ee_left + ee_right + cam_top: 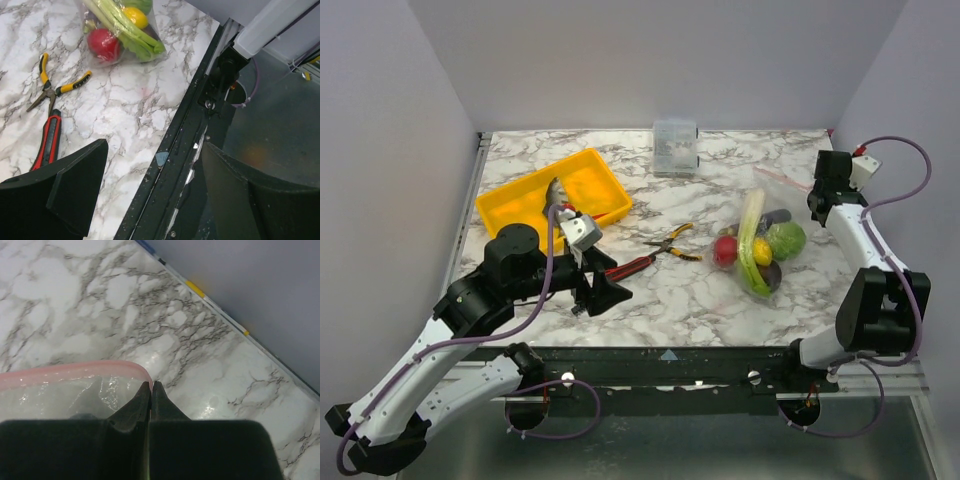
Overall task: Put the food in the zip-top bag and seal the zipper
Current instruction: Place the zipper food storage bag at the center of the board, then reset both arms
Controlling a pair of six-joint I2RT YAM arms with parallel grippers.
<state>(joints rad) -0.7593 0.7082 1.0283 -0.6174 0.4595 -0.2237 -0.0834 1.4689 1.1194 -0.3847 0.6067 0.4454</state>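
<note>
The clear zip-top bag (765, 235) lies at the right of the table. It holds a celery stalk (750, 235), a red tomato (725, 251), a yellow fruit (762, 251), a green cabbage (786, 239) and a dark eggplant (771, 273). My right gripper (151, 385) is shut on the end of the pinkish zipper (75, 371) at the bag's far corner. A grey fish (556, 192) lies in the yellow tray (595, 185). My left gripper (155, 165) hangs open and empty over the table's front edge, left of the bag (120, 30).
Yellow-handled pliers (672, 243) and a red-handled knife (630, 266) lie mid-table, just beyond my left gripper (605, 295). A small clear box (675, 147) stands against the back wall. The black front rail (180, 150) runs under my left jaws.
</note>
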